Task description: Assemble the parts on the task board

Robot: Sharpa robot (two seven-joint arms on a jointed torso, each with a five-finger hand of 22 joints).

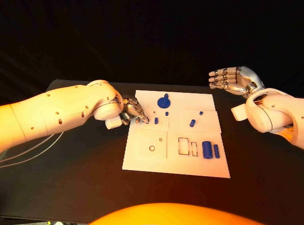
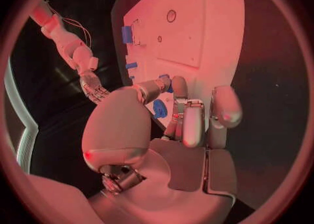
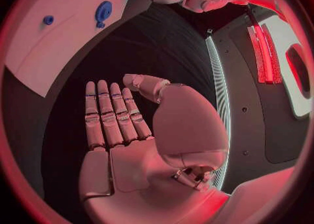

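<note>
The board [image 1: 152,159] lies in the middle of the table [image 1: 71,187], with the blue parts spread over its far and right-hand sections: a round knob [image 1: 163,101] at the far edge, a small peg [image 1: 156,120] just inboard of it, a short pin [image 1: 192,123] further right, and two upright bars [image 1: 207,149] in the near right corner. The left hand [image 1: 132,112] sits over the board's far left corner, fingers curled down toward the surface, right beside the small peg and the knob; in the left wrist view its fingertips [image 2: 193,124] hang over the board edge with a blue piece [image 2: 159,109] just past them, but whether anything is pinched cannot be told. The right hand [image 1: 233,79] hovers well off the board beyond its far right corner, fingers straight and side by side, palm bare, holding nothing. The coming move likely turns on the small peg: it lies just to the right of the left fingertips, its long axis running near to far, and the left hand is by far the closer one, while the right hand would have to cross the whole board
</note>
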